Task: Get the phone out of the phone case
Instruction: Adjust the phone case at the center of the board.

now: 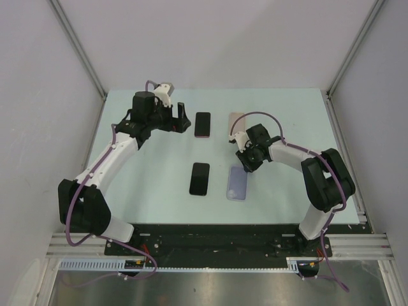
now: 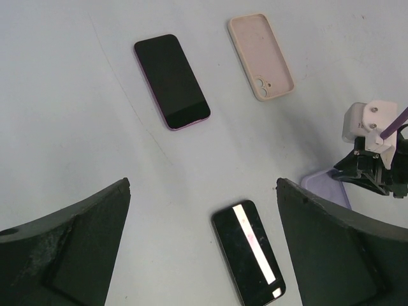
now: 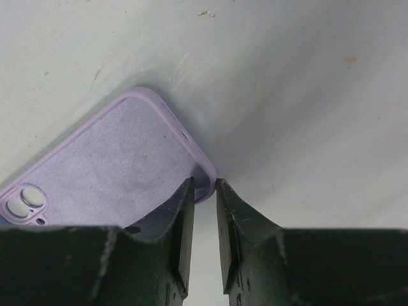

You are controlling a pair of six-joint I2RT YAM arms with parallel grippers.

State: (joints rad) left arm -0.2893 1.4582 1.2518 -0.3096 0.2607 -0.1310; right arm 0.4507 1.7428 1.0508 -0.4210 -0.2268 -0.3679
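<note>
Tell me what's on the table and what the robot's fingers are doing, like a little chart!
Phones: black phone, pink-rimmed phone, both screen up
Empty cases: beige case, lavender case
Left fingers: wide open, holding nothing
Right fingers: closed on the lavender case's corner rim

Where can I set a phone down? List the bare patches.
Bare table lies between the left arm and the black phone; also the far strip behind the cased phone and beige case. Crowded: the centre, where the right gripper meets the lavender case.
</note>
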